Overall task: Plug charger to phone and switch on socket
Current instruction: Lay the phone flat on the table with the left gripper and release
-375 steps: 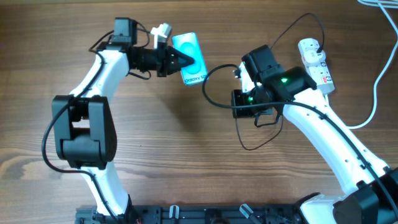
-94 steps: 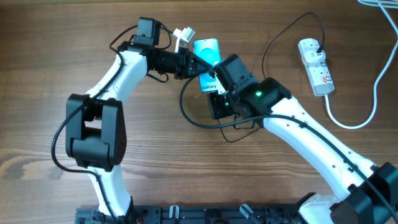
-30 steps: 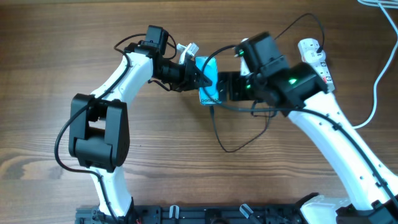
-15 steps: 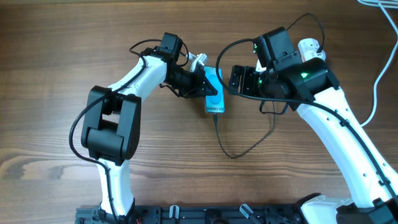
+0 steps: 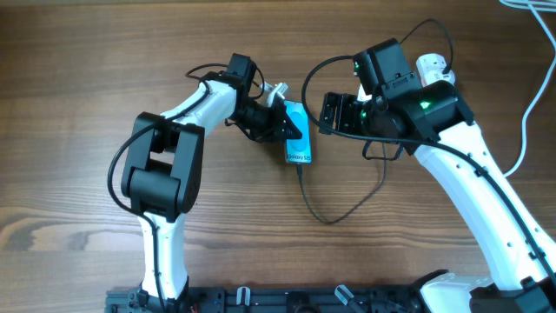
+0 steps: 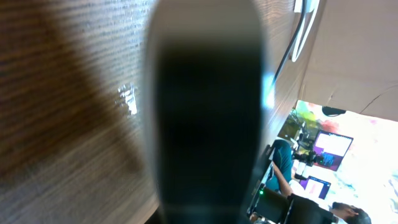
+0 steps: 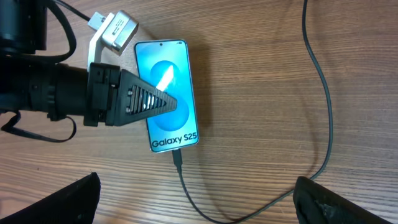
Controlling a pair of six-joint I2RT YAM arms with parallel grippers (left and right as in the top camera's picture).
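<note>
Your charger point(image 7: 179, 160) is sitting plugged into the phone point(image 7: 175, 127) at the middle of the worktop point(image 5: 78, 69), with your closed left tool point(image 7: 169, 99) gripping the phone. Your wide, empty right tool point(image 5: 332, 111) is hovering nearby, and the socket point(image 5: 432, 66) near the far right edge is awaiting switching.

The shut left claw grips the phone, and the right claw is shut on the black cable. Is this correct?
No. The right wrist view shows the right claw open, holding nothing; the black cable lies ungripped. The shut left claw does grip the phone.
</note>
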